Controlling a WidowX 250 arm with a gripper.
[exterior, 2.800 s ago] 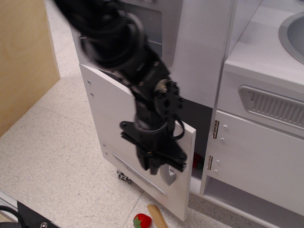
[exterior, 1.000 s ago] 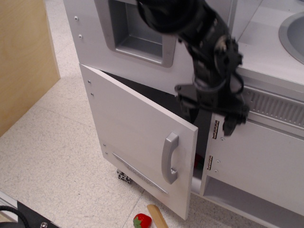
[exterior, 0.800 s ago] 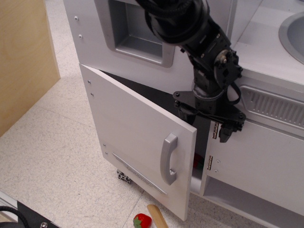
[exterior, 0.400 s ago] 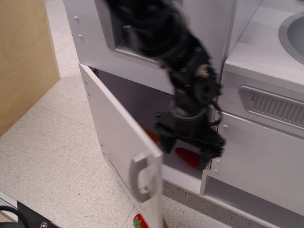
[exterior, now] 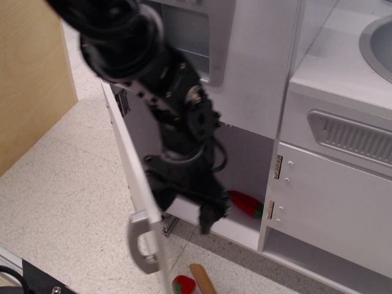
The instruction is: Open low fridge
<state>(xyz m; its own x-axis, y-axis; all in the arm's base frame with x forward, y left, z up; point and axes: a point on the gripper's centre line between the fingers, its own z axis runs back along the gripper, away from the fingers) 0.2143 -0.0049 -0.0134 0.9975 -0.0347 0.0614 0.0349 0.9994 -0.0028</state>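
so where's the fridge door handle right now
The curved silver handle sits low and left of centre in the camera view, on the edge of the swung-open low fridge door, just left of the gripper and above the toy strawberry.

The low fridge [exterior: 136, 184] door, white with a curved silver-grey handle, stands swung wide open, seen edge-on.

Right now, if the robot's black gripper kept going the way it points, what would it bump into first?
Probably the white bottom shelf edge of the open low fridge. The black gripper points down and slightly right, just above it. Depth is unclear; it might pass in front and reach the speckled floor.
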